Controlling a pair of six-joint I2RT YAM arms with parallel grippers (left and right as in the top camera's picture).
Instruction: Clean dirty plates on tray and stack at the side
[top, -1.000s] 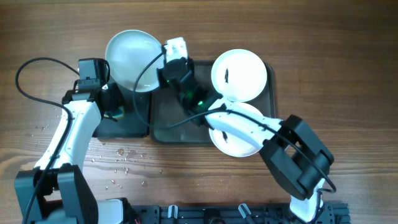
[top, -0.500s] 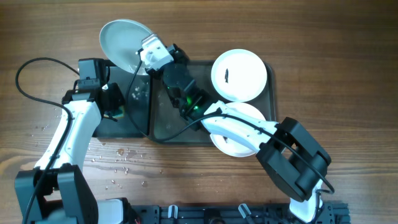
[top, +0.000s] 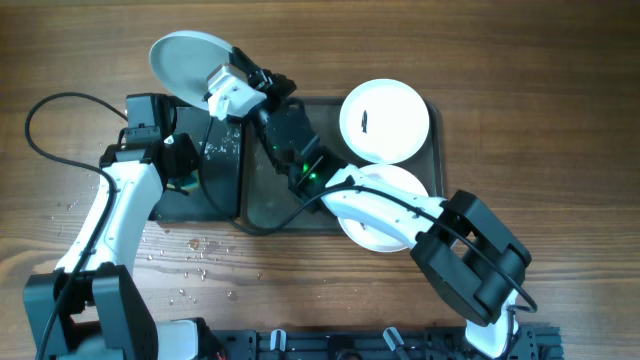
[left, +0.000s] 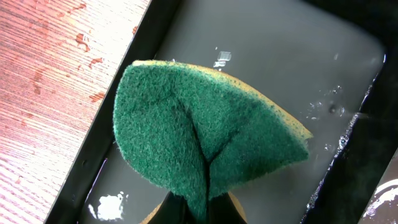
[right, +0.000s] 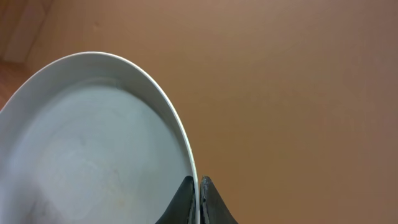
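Note:
My right gripper (right: 199, 186) is shut on the rim of a white plate (right: 87, 149), which it holds tilted in the air. Seen from overhead, this plate (top: 185, 60) hangs beyond the far left corner of the trays, with the right gripper (top: 215, 82) at its right edge. A second plate (top: 385, 120), with a small dark smear, lies on the dark grey-green tray (top: 270, 190). A third plate (top: 385, 225) sits at the tray's front edge, partly under the right arm. My left gripper (left: 205, 214) is shut on a green sponge (left: 205, 143).
A smaller black tray (top: 215, 175) holding water sits left of the large tray; the sponge hovers over this wet tray (left: 298, 56). Water droplets (top: 195, 260) dot the wooden table in front. A black cable (top: 45, 110) loops at the left.
The right gripper has carried its plate left and away from above the black tray, tilting it more on edge. The left arm and sponge have not moved.

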